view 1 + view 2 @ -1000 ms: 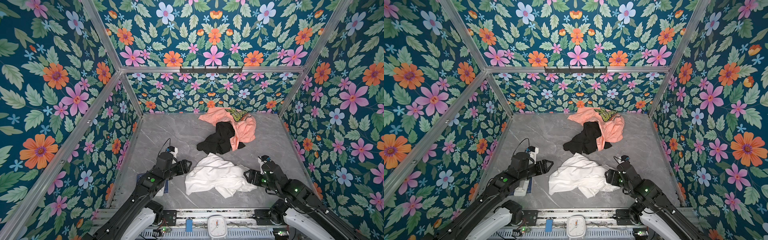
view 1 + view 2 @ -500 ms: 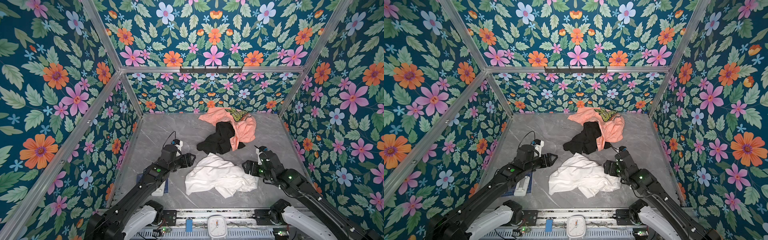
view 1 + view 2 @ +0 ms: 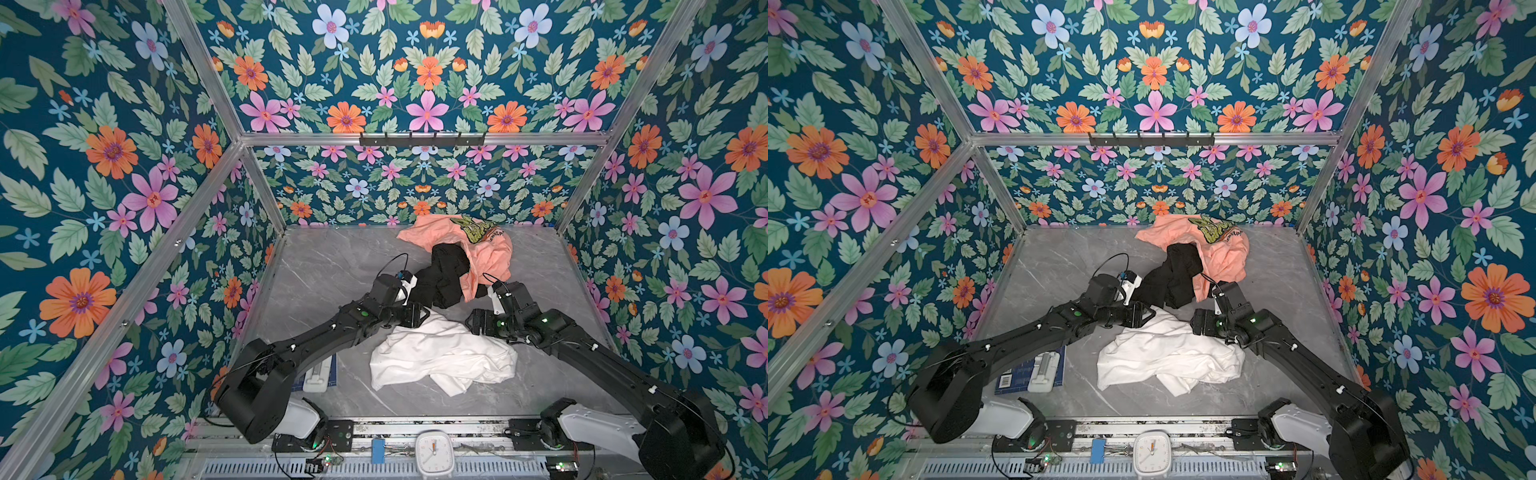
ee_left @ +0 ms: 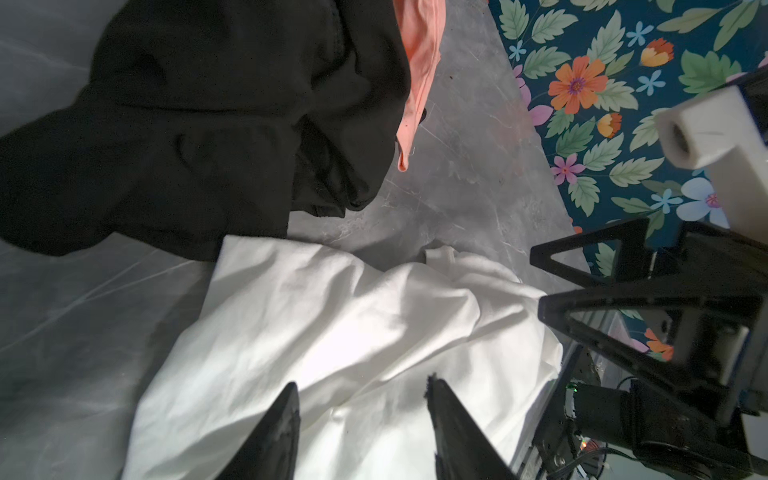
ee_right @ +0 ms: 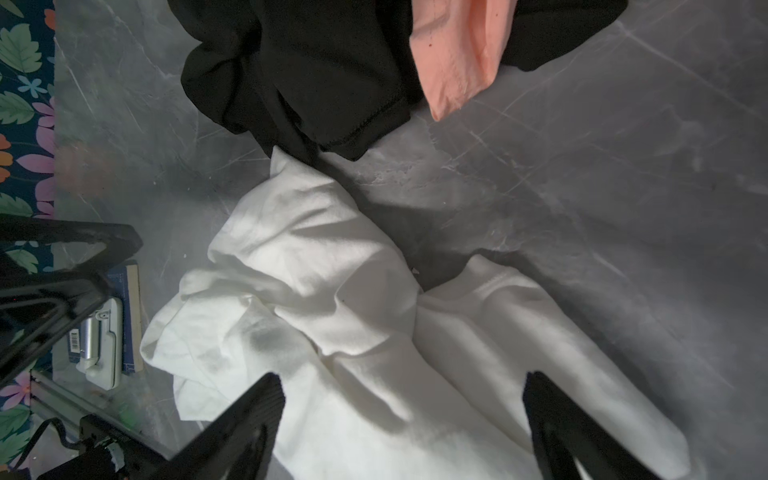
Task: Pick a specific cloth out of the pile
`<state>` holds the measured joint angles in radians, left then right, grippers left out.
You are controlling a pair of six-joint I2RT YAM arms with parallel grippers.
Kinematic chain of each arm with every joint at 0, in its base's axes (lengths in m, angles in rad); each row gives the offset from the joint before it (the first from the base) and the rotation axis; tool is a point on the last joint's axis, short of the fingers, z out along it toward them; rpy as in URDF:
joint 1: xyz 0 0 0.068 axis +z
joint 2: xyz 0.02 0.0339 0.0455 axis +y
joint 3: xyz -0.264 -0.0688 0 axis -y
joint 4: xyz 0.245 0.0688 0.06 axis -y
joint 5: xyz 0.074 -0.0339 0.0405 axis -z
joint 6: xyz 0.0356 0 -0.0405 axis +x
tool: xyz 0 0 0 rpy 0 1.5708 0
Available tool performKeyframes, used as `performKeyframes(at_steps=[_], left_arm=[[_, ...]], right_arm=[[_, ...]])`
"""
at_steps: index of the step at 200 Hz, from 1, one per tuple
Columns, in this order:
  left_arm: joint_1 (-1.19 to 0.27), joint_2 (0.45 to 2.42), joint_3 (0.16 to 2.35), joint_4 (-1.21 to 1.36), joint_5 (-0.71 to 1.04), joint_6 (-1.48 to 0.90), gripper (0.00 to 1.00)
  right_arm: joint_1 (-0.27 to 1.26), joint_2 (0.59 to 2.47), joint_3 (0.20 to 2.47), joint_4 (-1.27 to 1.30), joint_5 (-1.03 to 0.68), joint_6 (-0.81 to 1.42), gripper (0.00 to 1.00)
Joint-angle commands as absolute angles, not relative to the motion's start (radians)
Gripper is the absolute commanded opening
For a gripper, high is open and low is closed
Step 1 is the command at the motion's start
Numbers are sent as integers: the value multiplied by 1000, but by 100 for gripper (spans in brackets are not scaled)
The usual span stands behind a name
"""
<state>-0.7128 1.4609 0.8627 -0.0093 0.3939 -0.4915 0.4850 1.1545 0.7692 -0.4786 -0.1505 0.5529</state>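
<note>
Floral walls (image 3: 124, 166) are seen on three sides of a grey marbled table (image 3: 332, 266). On its near half the cloth (image 3: 440, 357) is spread, white and crumpled, the largest item there. Behind it the rest of the pile (image 3: 461, 266) is heaped: a peach shirt (image 3: 490, 257) draped over a black garment (image 3: 444, 278), whose near hem is touched by the cloth's far edge.

Both arms are reached in from the front. The left gripper (image 4: 361, 380) is poised over the cloth's far left part, fingers apart, nothing pinched. The right gripper (image 5: 401, 375) is held over the far right part, fingers spread wide, nothing held.

For a clean grasp, it is judged that each pair of fingers should be lowered onto a raised fold, so that only white fabric is caught and the black hem is left clear. The cloth should then be drawn toward the front, away from the pile.
</note>
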Motion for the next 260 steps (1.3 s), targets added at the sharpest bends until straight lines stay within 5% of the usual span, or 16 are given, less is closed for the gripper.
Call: performKeyframes(at_steps=[1, 113, 260], left_arm=[[-722, 1519, 888, 75, 406, -471, 47], [-727, 1761, 889, 248, 413, -517, 42], [-729, 1568, 558, 279, 382, -619, 41]], right_arm=[[484, 1179, 745, -402, -191, 583, 91], [483, 1247, 615, -276, -218, 606, 90], [483, 1252, 568, -238, -257, 613, 88]])
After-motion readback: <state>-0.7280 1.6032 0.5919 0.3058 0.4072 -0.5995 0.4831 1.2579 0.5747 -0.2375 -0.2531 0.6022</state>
